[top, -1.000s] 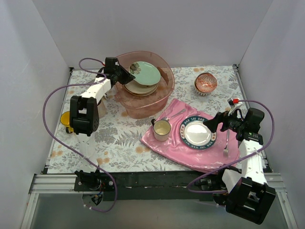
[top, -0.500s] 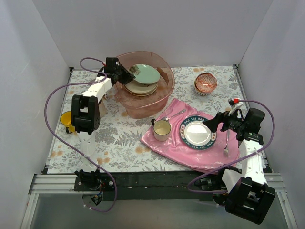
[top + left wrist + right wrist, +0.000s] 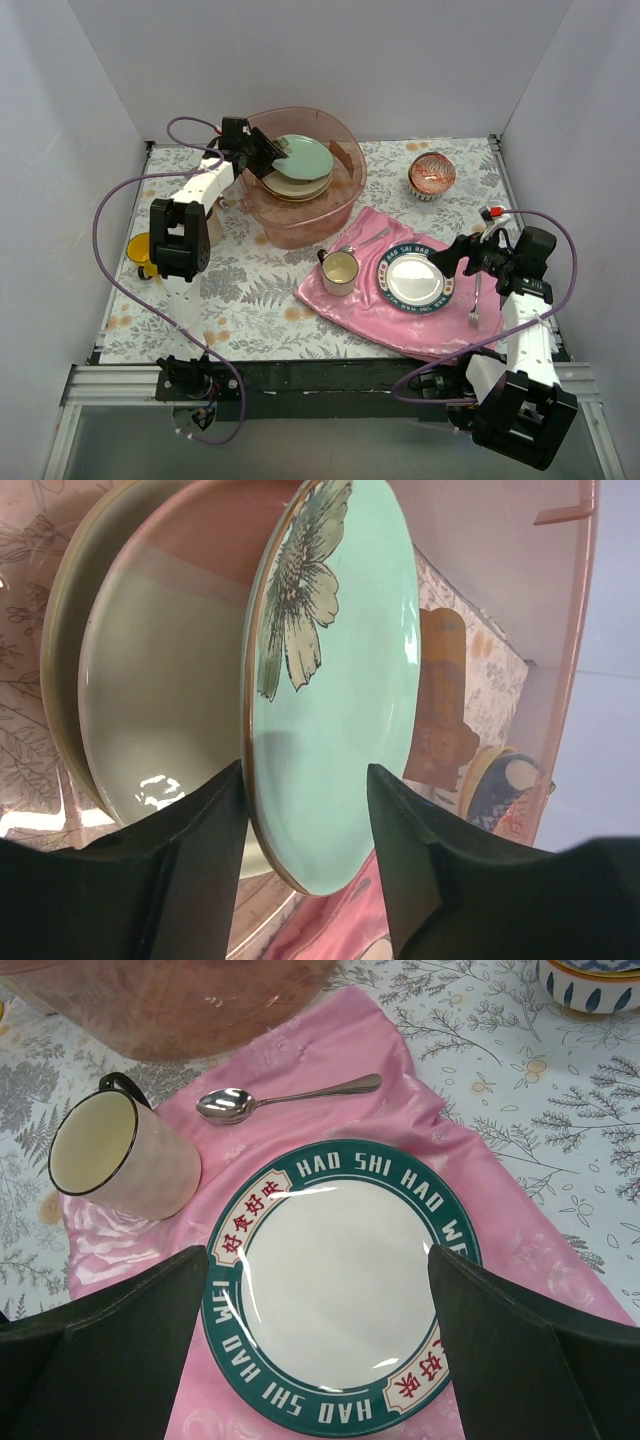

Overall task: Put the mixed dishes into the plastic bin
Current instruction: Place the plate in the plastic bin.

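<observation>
The mint-green plate (image 3: 305, 155) with a flower print lies tilted on a stack of cream and peach plates (image 3: 296, 186) inside the pinkish plastic bin (image 3: 345, 200). My left gripper (image 3: 268, 152) reaches over the bin's left rim. It is open, with the green plate's (image 3: 340, 680) rim between the fingers and resting against the left finger (image 3: 190, 830). The red-patterned bowl (image 3: 432, 175) stands at the back right. The yellow mug (image 3: 138, 250) sits at the far left. My right gripper (image 3: 455, 255) is open and empty above the lettered plate (image 3: 340, 1280).
A pink cloth (image 3: 360, 300) holds the dark-rimmed lettered plate (image 3: 415, 280), a cream cup (image 3: 339, 271), a spoon (image 3: 285, 1098) and a fork (image 3: 476, 300). White walls close in the back and sides.
The mint-green plate is still tilted on the stack in the bin. The left gripper has lowered slightly. The right arm has not moved.
</observation>
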You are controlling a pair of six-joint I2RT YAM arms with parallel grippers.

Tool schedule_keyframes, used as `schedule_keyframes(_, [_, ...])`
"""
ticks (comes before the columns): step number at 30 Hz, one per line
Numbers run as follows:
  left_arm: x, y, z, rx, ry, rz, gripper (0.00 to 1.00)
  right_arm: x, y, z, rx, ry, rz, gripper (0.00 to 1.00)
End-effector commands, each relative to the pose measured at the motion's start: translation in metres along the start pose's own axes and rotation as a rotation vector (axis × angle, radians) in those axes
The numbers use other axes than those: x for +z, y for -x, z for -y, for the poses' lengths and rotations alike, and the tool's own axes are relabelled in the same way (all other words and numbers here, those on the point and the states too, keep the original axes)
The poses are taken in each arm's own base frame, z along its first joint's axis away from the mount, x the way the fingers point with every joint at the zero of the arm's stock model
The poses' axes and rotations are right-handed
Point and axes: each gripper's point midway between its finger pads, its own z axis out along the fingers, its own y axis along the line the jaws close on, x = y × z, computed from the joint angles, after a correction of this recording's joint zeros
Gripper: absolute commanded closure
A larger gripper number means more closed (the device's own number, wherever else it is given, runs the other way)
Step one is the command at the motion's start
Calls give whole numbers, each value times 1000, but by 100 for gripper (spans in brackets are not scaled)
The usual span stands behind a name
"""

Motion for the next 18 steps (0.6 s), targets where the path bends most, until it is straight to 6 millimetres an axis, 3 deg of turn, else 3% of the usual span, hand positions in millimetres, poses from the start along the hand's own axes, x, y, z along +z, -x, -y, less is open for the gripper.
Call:
schedule_keyframes(1, [-11,20,22,40,-42,51,49,-4,21,-1,-55,0,35,1])
schedule_keyframes(4, [-9,19,16,44,-19,43,45,-4,21,-1,-56,-3,36,1])
schedule_keyframes(18, [-5,17,-1,82,54,33,43,-5,23,1,-58,-12,39,1])
